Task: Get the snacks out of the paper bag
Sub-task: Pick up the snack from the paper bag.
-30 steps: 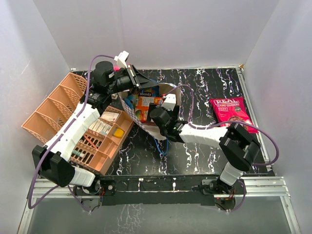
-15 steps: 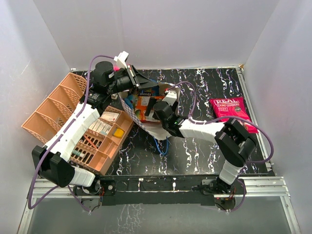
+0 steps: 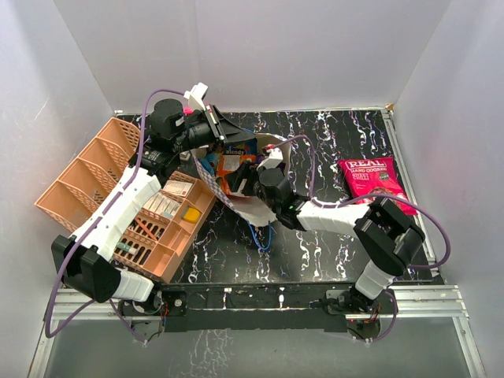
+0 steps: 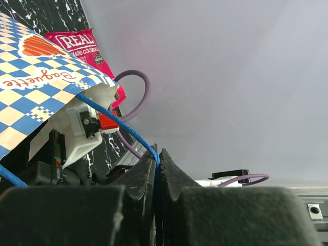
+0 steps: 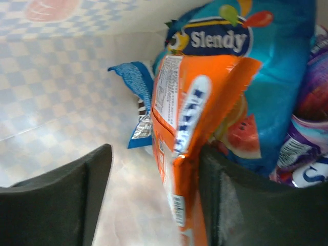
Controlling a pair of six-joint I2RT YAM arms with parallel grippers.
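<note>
While the left hand (image 4: 158,163) pinches the blue cord handle (image 4: 119,123) of the paper bag (image 4: 36,87), the right hand (image 5: 154,177) is spread astride an orange snack (image 5: 205,102) inside.

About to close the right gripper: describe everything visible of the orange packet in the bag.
The orange packet looks like glossy, crinkly foil, with a white printed label panel and a serrated top edge. It stands edge-on inside the paper bag, leaning on the blue Slendy packet. It sits between the open fingers of the right gripper, close against one of them.
</note>
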